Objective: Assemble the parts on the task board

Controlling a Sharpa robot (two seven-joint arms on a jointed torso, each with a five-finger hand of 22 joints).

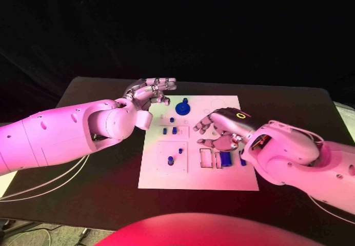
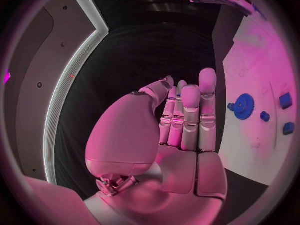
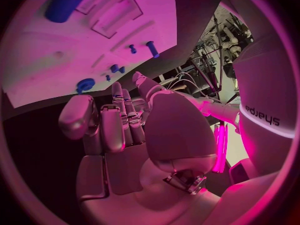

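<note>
The white task board (image 1: 198, 179) lies mid-table. A blue gear (image 1: 183, 107) sits near its far edge, with small blue pieces (image 1: 174, 130) just below it, two pegs (image 1: 180, 151) standing in the left recess, and blue blocks (image 1: 225, 158) beside empty slots to the right. My left hand (image 1: 152, 91) hovers off the board's far left corner, fingers straight and together, holding nothing (image 2: 184, 120); the gear (image 2: 244, 106) lies beside it. My right hand (image 1: 220, 128) hangs over the board's right middle, above the blocks, fingers loosely apart and empty (image 3: 119, 130).
Black tabletop (image 1: 89, 87) surrounds the board on all sides. White cables (image 1: 52, 182) trail from my left arm across the table's near left. In the right wrist view the board (image 3: 37, 60) carries a long blue block (image 3: 65, 2) and several smaller blue pieces.
</note>
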